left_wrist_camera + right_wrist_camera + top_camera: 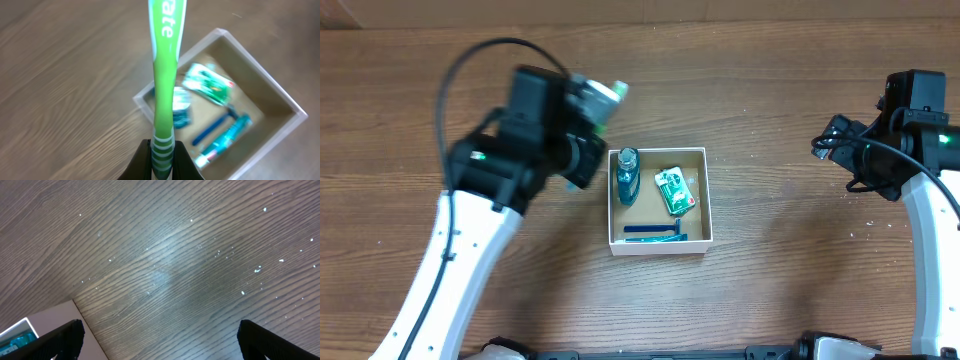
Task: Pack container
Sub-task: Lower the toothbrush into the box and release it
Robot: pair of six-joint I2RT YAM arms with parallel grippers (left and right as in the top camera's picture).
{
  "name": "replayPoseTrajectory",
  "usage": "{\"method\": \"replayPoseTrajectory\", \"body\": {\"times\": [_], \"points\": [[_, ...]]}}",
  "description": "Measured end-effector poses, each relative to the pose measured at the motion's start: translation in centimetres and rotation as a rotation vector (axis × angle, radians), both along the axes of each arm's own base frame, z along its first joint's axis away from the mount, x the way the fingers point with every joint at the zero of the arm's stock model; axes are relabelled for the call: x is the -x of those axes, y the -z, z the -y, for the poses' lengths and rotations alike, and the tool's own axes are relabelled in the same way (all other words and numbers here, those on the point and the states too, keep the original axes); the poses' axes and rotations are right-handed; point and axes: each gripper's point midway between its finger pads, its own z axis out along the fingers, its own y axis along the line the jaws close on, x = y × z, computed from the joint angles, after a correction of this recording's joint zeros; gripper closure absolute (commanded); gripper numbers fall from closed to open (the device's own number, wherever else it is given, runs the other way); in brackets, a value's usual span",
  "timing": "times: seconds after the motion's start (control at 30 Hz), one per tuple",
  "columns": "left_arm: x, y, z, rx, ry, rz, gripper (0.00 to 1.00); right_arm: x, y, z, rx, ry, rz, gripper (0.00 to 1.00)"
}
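The container (659, 243) is a shallow white-walled box with a brown inside, at the table's middle. It holds a blue bottle (626, 174), a green-and-white packet (674, 190) and a blue razor (653, 232). My left gripper (162, 156) is shut on a green toothbrush (164, 75), held above the table just left of the container's (240, 47) far-left corner. In the overhead view the toothbrush (608, 98) sticks out past the left gripper (590, 110), up and left of the box. My right gripper (160, 345) is open and empty over bare wood, right of the container (45, 317).
The wooden table (770, 100) is bare around the box. The right arm (905, 130) stands at the far right. The left arm (490, 200) reaches in from the lower left.
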Motion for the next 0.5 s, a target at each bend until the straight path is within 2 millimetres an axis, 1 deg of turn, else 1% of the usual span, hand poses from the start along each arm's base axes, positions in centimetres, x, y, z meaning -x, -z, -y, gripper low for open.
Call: {"method": "replayPoseTrajectory", "body": {"times": [0.03, 0.1, 0.13, 0.17, 0.2, 0.27, 0.37, 0.47, 0.5], "points": [[1.2, 0.5, 2.4, -0.016, 0.089, -0.007, 0.96, 0.0, 0.0, 0.0, 0.000, 0.001, 0.001, 0.00], [2.6, 1.4, 5.1, -0.038, 0.191, -0.027, 0.96, 0.0, 0.0, 0.0, 0.000, 0.000, 0.001, 0.00], [3.7, 2.6, 7.0, -0.060, 0.260, -0.056, 0.96, 0.0, 0.0, 0.0, 0.000, 0.000, 0.001, 0.00], [4.0, 3.3, 7.6, -0.073, 0.281, -0.073, 0.96, 0.0, 0.0, 0.0, -0.001, 0.000, 0.001, 0.00], [4.5, 4.5, 8.2, -0.098, 0.307, -0.112, 0.96, 0.0, 0.0, -0.1, -0.003, -0.002, 0.002, 0.00], [5.0, 7.3, 8.9, -0.147, 0.333, -0.195, 0.96, -0.1, 0.0, -0.2, -0.010, -0.005, 0.003, 0.00], [5.2, 11.2, 8.9, -0.213, 0.336, -0.311, 0.96, -0.1, 0.0, -0.3, -0.013, -0.009, 0.004, 0.00], [5.1, 14.1, 8.9, -0.256, 0.335, -0.383, 0.96, -0.1, 0.0, -0.3, -0.015, -0.010, 0.003, 0.00], [5.1, 14.6, 8.9, -0.268, 0.333, -0.397, 0.96, -0.1, 0.0, -0.3, -0.015, -0.010, 0.004, 0.00]]}}
